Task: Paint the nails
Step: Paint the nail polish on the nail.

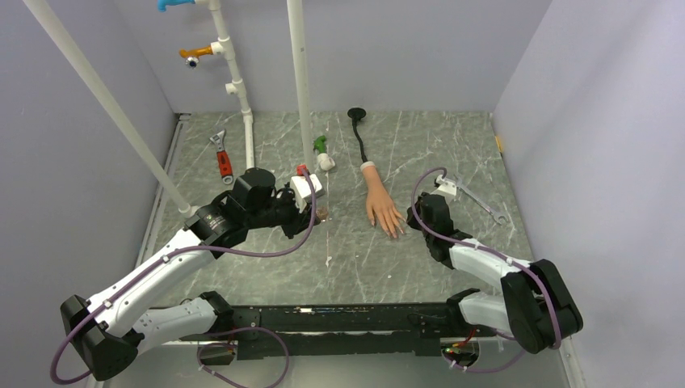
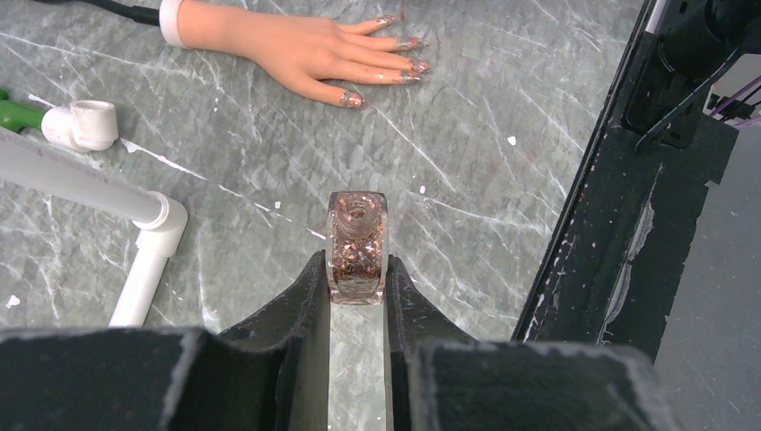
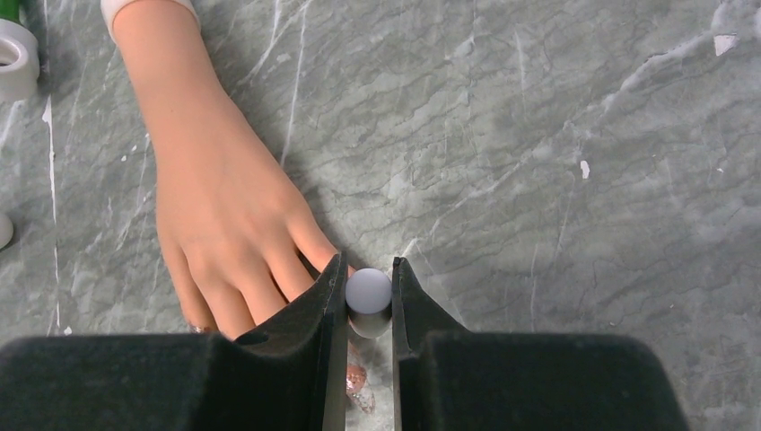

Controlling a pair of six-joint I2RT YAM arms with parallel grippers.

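Observation:
The peach mannequin hand point(image 1: 380, 206) lies flat mid-table, fingers toward the arms, on a black stem point(image 1: 358, 133). Its nails point(image 2: 408, 42) carry copper glitter in the left wrist view. My left gripper point(image 2: 357, 269) is shut on a small open bottle point(image 2: 357, 247) of copper glitter polish held high above the table, left of the hand. My right gripper point(image 3: 369, 269) is shut on the white cap point(image 3: 369, 290), held upright at the hand's fingertips beside the outermost finger. A glittery nail point(image 3: 357, 377) shows below the cap between my fingers. The brush itself is hidden.
White PVC pipes point(image 1: 300, 81) rise at the back, and one pipe end point(image 2: 148, 242) lies just left of the bottle. A red wrench point(image 1: 222, 158), a green-handled tool point(image 1: 321, 149) and a steel spanner point(image 1: 476, 198) lie around. A black rail point(image 1: 339, 319) borders the near edge.

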